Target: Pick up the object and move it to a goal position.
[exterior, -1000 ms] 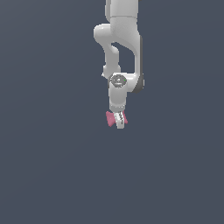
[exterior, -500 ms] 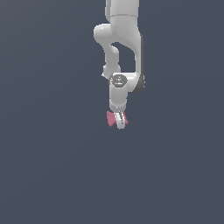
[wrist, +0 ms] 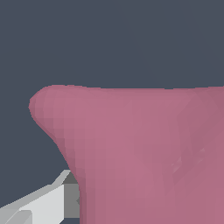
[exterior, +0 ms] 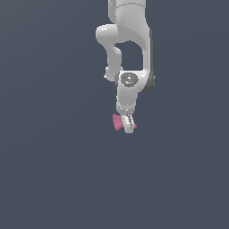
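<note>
The object (exterior: 118, 122) is a small pink-magenta wedge-like chunk, held between the fingers of my white gripper (exterior: 129, 126). In the exterior view it sticks out on both sides of the fingers, more toward that view's left. The gripper points down from the white arm (exterior: 127, 40) and is shut on the object. In the wrist view the object (wrist: 140, 148) fills most of the picture, and one grey-white finger (wrist: 48, 203) shows beside it. The other finger is hidden behind the object.
A plain dark grey-blue background (exterior: 44, 170) surrounds the arm in both views. No other objects, edges or goal marker show.
</note>
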Available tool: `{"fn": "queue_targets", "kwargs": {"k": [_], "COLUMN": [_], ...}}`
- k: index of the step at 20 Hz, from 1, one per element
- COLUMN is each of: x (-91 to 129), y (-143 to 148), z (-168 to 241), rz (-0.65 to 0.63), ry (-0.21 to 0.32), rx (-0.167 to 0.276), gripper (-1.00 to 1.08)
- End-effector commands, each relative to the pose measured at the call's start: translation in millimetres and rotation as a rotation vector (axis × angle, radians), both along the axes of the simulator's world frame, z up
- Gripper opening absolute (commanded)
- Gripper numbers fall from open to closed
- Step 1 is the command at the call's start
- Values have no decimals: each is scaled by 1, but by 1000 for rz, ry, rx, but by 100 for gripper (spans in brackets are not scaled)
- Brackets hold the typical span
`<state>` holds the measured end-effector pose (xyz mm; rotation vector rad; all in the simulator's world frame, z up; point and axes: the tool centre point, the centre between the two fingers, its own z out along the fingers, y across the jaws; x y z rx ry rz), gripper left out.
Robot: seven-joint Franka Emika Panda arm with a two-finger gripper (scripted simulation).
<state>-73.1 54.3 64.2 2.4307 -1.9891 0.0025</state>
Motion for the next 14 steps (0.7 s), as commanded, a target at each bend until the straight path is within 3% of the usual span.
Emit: {"fn": "queue_targets", "kwargs": {"k": [1, 14], "x": [12, 84], "y": [9, 64], "z": [15, 98], "rz": [0, 0], "ry": [0, 0], "rx": [-1, -2], "gripper": [-100, -100]}}
